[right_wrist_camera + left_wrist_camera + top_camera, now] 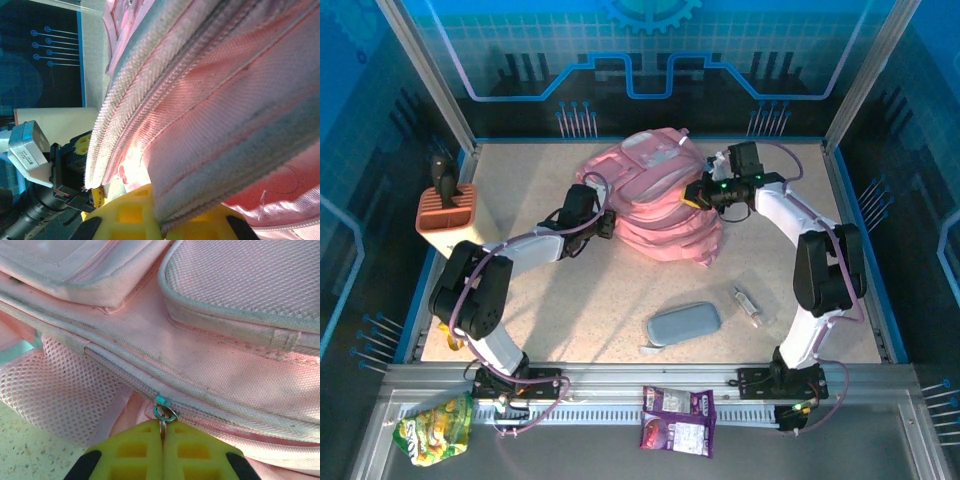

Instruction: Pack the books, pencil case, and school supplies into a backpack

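Speckled tabletop (580,300) is bearing the backpack (655,200) at its far middle, where the left gripper (162,432), jaws closed, is pinching the zipper pull (164,415), zip line stretching up-left, while the right gripper (157,212) is clamping a seam.

Two slim robot arms: the left arm (480,290) and right arm (782,215) each have white link shells, bulky black joint housings and a purple cable (792,150) looping alongside. Black base plates (520,383) bolt them to a metal rail (650,385). Yellow fingers (135,452) are moulded with square recesses. Small green lights glow near the right tool (695,197).
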Robot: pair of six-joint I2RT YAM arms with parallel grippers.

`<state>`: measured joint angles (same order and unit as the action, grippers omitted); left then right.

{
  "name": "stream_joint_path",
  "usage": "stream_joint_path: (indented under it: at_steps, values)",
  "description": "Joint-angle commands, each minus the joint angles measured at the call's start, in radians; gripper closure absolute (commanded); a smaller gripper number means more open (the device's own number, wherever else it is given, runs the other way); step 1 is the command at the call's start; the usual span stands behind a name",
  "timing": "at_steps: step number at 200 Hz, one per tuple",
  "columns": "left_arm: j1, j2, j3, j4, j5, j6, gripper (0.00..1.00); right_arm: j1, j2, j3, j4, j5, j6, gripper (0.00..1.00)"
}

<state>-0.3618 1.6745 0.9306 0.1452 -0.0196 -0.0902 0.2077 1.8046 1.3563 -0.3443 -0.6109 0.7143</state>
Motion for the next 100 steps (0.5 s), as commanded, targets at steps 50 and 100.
stream_joint_path:
  at_steps: [50,100]
  values:
    - [-0.059,-0.196,-0.077,-0.23,0.023,-0.332,0.48,0.054,-0.267,-0.202,-0.148,0.196,-0.139,0.31]
    - [-0.236,-0.329,-0.182,-0.27,0.061,-0.644,0.42,0.14,-0.484,-0.408,-0.317,0.357,-0.124,0.15]
